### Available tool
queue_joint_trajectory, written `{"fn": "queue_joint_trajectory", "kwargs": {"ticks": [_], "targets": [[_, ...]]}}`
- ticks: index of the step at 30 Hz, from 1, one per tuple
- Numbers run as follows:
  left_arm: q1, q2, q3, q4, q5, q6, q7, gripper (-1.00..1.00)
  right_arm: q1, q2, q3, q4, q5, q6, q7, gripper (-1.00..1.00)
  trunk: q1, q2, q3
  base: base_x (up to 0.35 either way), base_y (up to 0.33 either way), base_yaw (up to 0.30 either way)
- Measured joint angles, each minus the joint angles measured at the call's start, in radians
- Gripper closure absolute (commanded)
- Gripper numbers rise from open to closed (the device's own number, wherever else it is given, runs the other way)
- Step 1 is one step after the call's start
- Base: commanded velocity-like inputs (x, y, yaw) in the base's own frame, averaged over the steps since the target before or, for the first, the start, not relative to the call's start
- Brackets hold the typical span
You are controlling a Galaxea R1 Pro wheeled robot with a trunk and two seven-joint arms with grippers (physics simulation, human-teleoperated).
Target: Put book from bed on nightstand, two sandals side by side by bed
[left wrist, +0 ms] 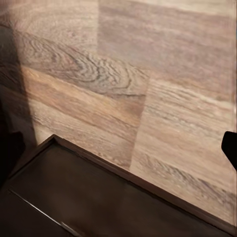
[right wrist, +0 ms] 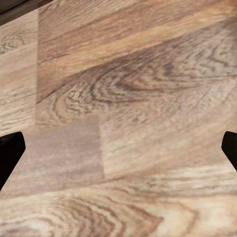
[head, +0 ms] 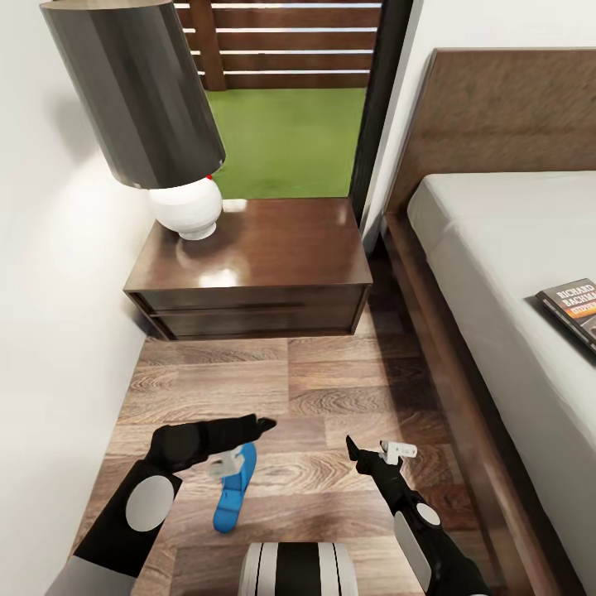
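One blue sandal (head: 235, 488) lies on the floor (head: 331, 397); one book (head: 575, 310) reads "Richard Bachman"; right end effector (right wrist: 118, 148) apart, left end effector (head: 263, 425) unclear.

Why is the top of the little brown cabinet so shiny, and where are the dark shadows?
In the head view, the nightstand has a glossy top that mirrors the white lamp and window light. A shadow darkens the floor along the bed. In the left wrist view, the wood grain looks soft and a dark shadow sits at one edge.
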Motion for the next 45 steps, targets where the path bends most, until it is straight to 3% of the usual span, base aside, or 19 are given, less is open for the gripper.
{"fn": "queue_joint_trajectory", "kwargs": {"ticks": [4, 9, 13, 17, 34, 38, 45], "targets": [[-0.008, 0.006, -0.002, 0.002, -0.001, -0.052, -0.041, -1.0, 0.0, 0.0, 0.0, 0.0, 0.0, 0.0, 0.0, -1.0, 0.0, 0.0, 0.0, 0.0, 0.0, 0.0], [-0.011, 0.019, -0.012, 0.001, 0.001, -0.074, -0.048, -1.0, 0.0, 0.0, 0.0, 0.0, 0.0, 0.0, 0.0, -1.0, 0.0, 0.0, 0.0, 0.0, 0.0, 0.0], [-0.012, 0.02, -0.064, 0.002, 0.001, -0.074, -0.05, -1.0, 0.0, 0.0, 0.0, 0.0, 0.0, 0.0, 0.0, -1.0, 0.0, 0.0, 0.0, 0.0, 0.0, 0.0], [-0.012, 0.021, -0.089, 0.002, 0.0, -0.073, -0.05, -1.0, 0.0, 0.0, 0.0, 0.0, 0.0, 0.0, 0.0, -1.0, 0.0, 0.0, 0.0, 0.0, 0.0, 0.0], [-0.012, 0.019, -0.097, 0.027, 0.0, 0.005, -0.044, -1.0, 0.0, 0.0, 0.0, -0.001, 0.0, 0.0, 0.0, -1.0, 0.0, 0.0, 0.0, 0.0, 0.0, 0.0], [-0.012, 0.022, -0.088, 0.035, -0.001, 0.012, 0.01, -1.0, 0.0, 0.0, 0.0, -0.001, 0.0, 0.0, 0.0, -1.0, 0.0, 0.0, 0.0, 0.0, 0.0, 0.0], [-0.012, 0.023, -0.091, 0.042, 0.0, 0.006, 0.024, -1.0, 0.0, 0.0, 0.0, -0.001, 0.0, 0.0, 0.0, -1.0, 0.0, 0.0, 0.0, 0.0, 0.0, 0.0]]}}
